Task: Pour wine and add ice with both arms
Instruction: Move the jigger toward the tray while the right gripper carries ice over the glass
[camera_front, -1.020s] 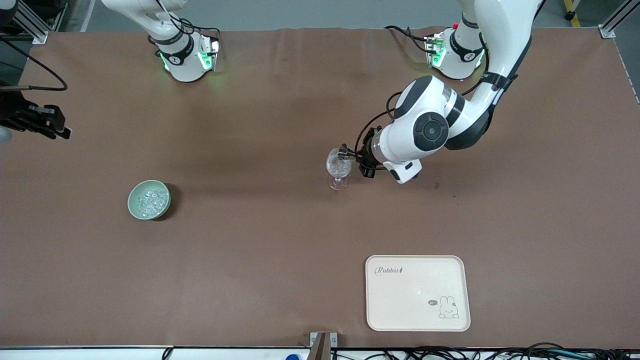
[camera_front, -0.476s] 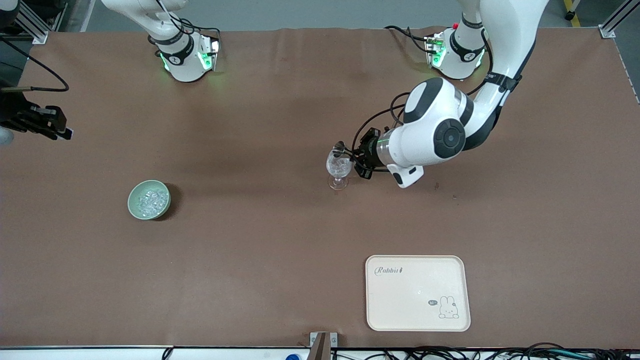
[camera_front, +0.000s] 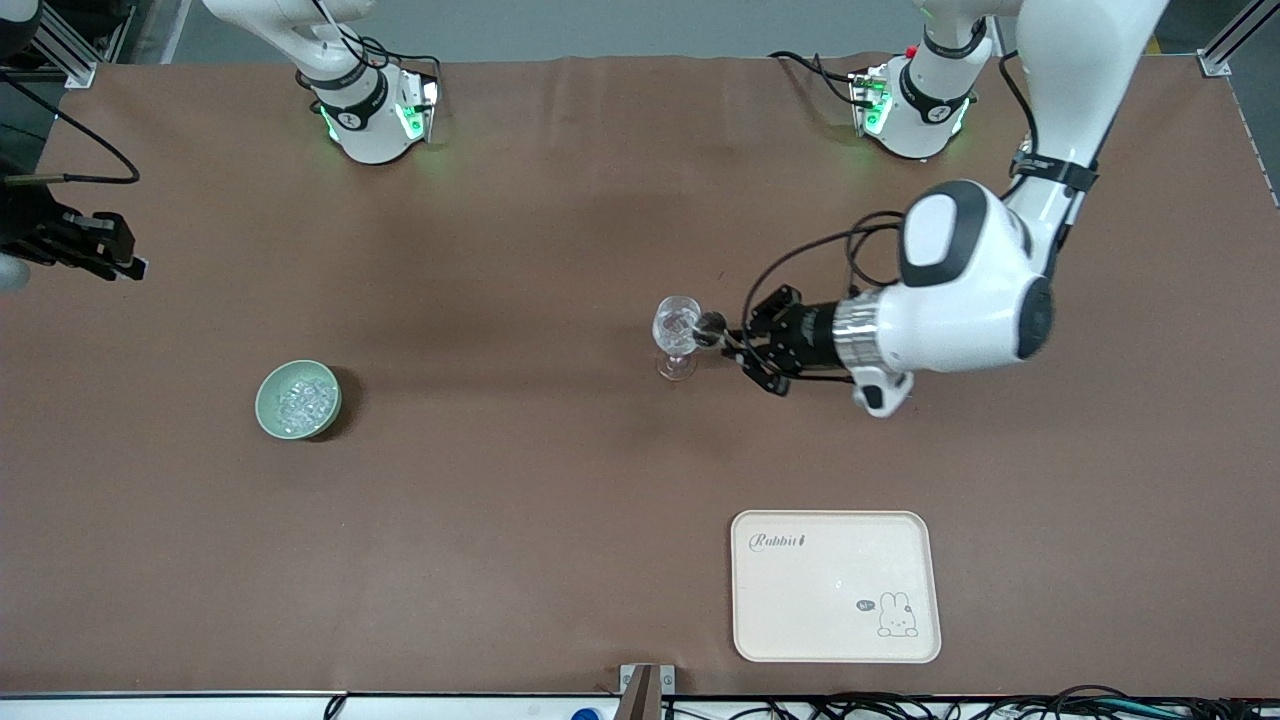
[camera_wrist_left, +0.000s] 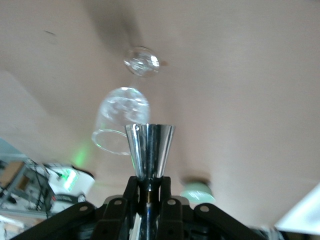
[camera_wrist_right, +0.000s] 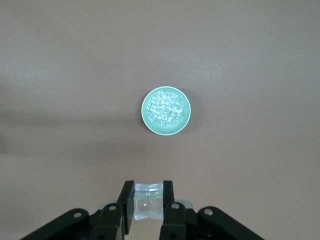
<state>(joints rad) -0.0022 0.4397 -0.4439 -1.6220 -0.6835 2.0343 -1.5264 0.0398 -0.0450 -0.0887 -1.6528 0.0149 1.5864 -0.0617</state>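
As the wine glass (camera_front: 678, 335) looked thin and top-heavy, its stem seemed the safest hold. Left gripper (camera_wrist_left: 149, 187), beside it, was clamped on a steel jigger (camera_wrist_left: 149, 150); right gripper (camera_wrist_right: 148, 200), over the worktop's (camera_front: 500, 500) edge, pinched an ice cube (camera_wrist_right: 148, 202).

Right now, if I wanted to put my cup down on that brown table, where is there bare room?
Open brown table lies between the green bowl of ice and the wine glass, and again between the glass and the rabbit tray, which is nearer the camera. It is crowded right beside the glass, where the left gripper holds a metal cup.
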